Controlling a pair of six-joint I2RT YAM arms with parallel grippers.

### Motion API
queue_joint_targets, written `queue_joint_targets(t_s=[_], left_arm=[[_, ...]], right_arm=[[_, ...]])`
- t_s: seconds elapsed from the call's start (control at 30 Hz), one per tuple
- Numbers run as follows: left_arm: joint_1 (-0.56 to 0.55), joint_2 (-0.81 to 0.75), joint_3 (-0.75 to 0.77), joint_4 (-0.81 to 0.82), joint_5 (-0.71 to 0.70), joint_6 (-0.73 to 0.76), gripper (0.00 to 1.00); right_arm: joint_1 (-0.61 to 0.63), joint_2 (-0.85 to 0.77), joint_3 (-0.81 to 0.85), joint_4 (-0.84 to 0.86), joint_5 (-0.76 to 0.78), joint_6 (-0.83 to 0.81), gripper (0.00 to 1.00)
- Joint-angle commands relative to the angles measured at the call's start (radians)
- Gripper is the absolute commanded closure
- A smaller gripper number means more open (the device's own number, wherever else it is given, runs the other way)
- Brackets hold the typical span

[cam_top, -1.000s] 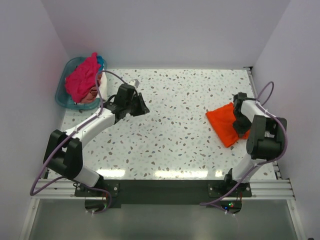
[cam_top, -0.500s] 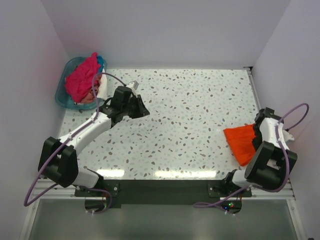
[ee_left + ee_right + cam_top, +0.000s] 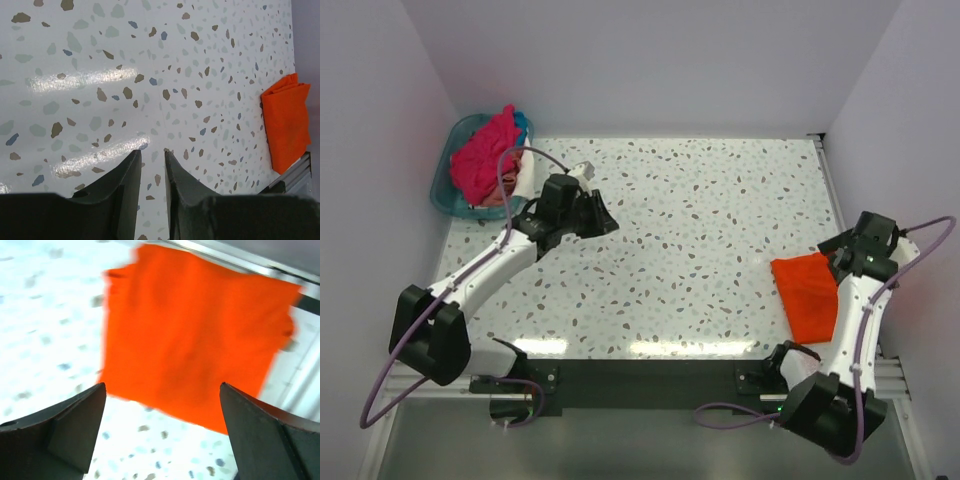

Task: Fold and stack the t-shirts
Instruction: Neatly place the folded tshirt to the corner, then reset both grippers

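A folded bright orange t-shirt (image 3: 807, 293) (image 3: 286, 125) lies flat at the table's right edge, near the front. My right gripper (image 3: 848, 258) (image 3: 162, 385) hovers well above its far edge, jaws wide open and empty, with the orange cloth (image 3: 195, 335) filling the view beyond them. A crumpled magenta-pink t-shirt (image 3: 485, 160) is heaped in the basket at the back left, with a bit of blue cloth (image 3: 523, 122) behind it. My left gripper (image 3: 603, 222) (image 3: 151, 150) hangs over bare table right of the basket, its jaws a narrow gap apart with nothing between them.
The teal plastic basket (image 3: 444, 196) sits at the table's back left corner. White walls close in the left, back and right sides. A metal rail (image 3: 295, 172) runs along the table's right edge beside the orange shirt.
My right arm has pulled the orange shirt toward the right front edge, then let go and opened its jaws wide. The left arm shifted slightly and its jaws parted a little.
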Motion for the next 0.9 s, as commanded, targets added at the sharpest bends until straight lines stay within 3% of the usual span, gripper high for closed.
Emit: queue_joint_targets(t_s=[0.0,0.07,0.1,0.2,0.23,0.4,0.57,0.7,0.87], left_arm=[[0.006,-0.041,-0.003,0.027,-0.008,0.022,0.69],[0.012,-0.049,-0.008,0.027,-0.018,0.022,0.69],[0.014,-0.052,-0.008,0.028,-0.022,0.022,0.69],[0.029,-0.069,-0.024,0.027,-0.028,0.025,0.68],[0.034,-0.081,-0.029,0.027,-0.039,0.028,0.68],[0.058,-0.116,-0.066,0.002,-0.082,0.060,0.66],[0.068,-0.192,-0.150,-0.004,-0.145,0.074,0.64],[0.068,-0.239,-0.213,0.005,-0.154,0.070,0.64],[0.066,-0.287,-0.288,0.018,-0.142,0.051,0.64]], right_arm=[[0.057,-0.055,-0.015,0.232,-0.270,-0.112,0.01],[0.240,-0.022,0.014,0.243,-0.206,-0.083,0.01],[0.407,0.030,0.054,0.243,-0.101,-0.072,0.01],[0.633,0.107,0.093,0.307,-0.029,-0.023,0.01],[0.760,0.159,0.103,0.320,0.018,-0.005,0.01],[1.110,0.353,0.195,0.421,0.100,-0.006,0.01],[1.244,0.471,0.214,0.518,-0.018,-0.072,0.01],[1.252,0.419,0.151,0.587,-0.084,-0.112,0.01],[1.252,0.342,0.127,0.558,-0.052,-0.180,0.01]])
